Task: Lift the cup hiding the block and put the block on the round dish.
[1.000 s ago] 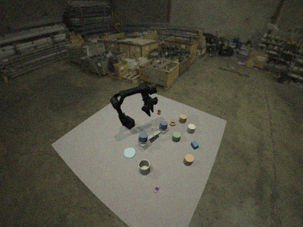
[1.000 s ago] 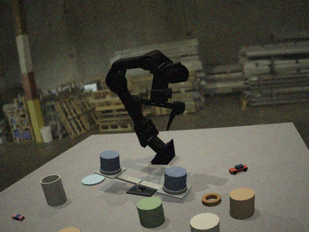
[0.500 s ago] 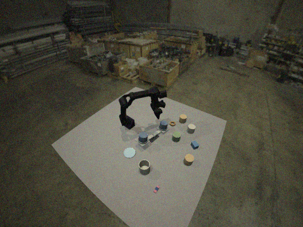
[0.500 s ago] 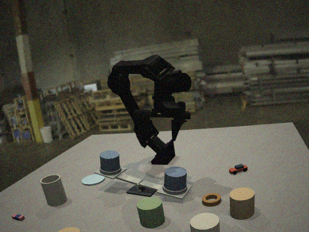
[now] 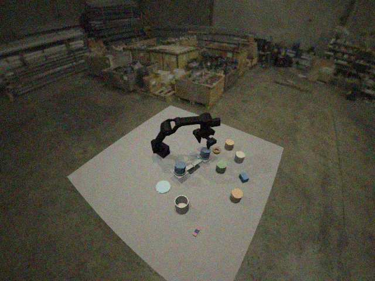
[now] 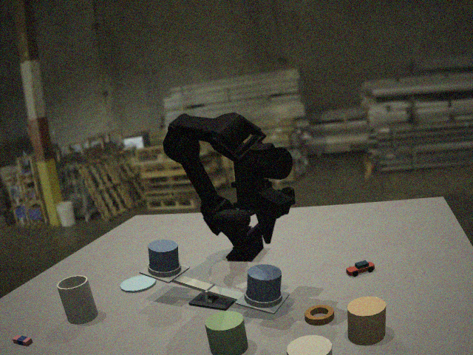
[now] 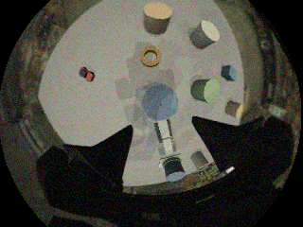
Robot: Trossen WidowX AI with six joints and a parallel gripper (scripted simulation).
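Note:
Two identical blue cups stand upside down on the ends of the balance [image 5: 197, 162] [image 6: 194, 283] [image 7: 168, 145]. The balance is tilted. The cup on its lower end [image 5: 204, 153] [image 6: 263, 284] [image 7: 160, 102] is on the right in the exterior view. The other cup [image 5: 180, 168] [image 6: 163, 257] [image 7: 173, 169] is on the raised end, nearer the dish. No block shows under either cup. My gripper [image 5: 203, 144] [image 7: 162, 124] is open and empty, above the lower cup and not around it. The round pale-blue dish [image 5: 163, 187] [image 6: 137, 283] lies flat and bare.
A green cylinder [image 5: 221, 167] [image 6: 226, 333] [image 7: 205, 91] stands beside the balance. An orange ring [image 6: 319, 321] and a tan cylinder [image 5: 229, 144] [image 6: 366, 321] are past the lower end. A grey hollow cylinder [image 5: 181, 208] [image 6: 77, 302] stands near the dish. A toy car [image 6: 360, 268] [image 7: 86, 74] lies farther off.

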